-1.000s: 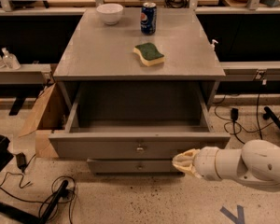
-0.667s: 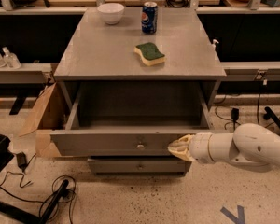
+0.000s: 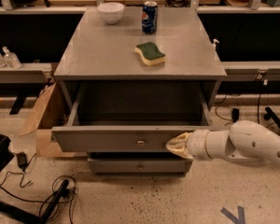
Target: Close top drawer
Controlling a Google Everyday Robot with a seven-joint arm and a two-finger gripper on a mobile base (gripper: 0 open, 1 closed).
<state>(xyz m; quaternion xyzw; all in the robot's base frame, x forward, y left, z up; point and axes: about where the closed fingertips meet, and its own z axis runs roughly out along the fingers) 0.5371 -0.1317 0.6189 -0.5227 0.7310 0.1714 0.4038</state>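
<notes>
Gripper [image 3: 177,144] sits lower right, up against the pulled-out drawer's [image 3: 98,139] front just right of its knob [image 3: 140,143], can't tell its grip.

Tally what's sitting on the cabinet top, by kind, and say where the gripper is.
White bowl: 1
Soda can: 1
Sponge: 1
Total: 3
The gripper is lower down, at the front of the open top drawer, right of its knob.
</notes>
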